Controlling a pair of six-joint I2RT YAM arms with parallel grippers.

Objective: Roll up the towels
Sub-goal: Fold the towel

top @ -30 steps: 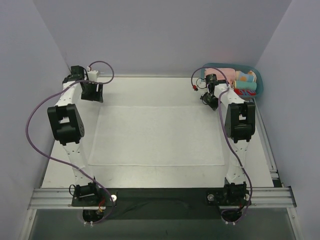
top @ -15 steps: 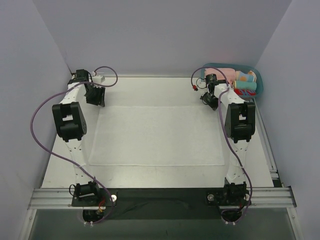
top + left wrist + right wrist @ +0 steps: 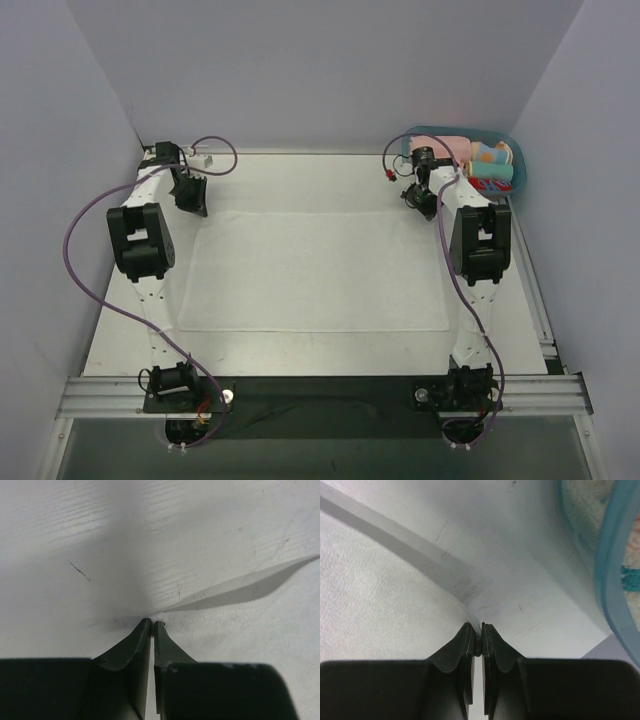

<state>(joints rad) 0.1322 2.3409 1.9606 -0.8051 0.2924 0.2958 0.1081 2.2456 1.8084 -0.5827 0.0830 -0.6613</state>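
A white towel lies spread flat in the middle of the table. My left gripper sits at its far left corner. In the left wrist view the left gripper has its jaws pressed together on the corner of the towel, whose far edge is lifted off the table. My right gripper is at the far right corner. Through the right wrist camera the right gripper is shut on the towel, a thin fold of cloth pinched between its tips.
A blue basket with several rolled coloured towels stands at the far right corner, just beyond my right gripper; its rim shows in the right wrist view. Grey walls close in the table on three sides.
My left gripper has shifted a little toward the towel's far left corner and closed on it. The right arm has not moved.
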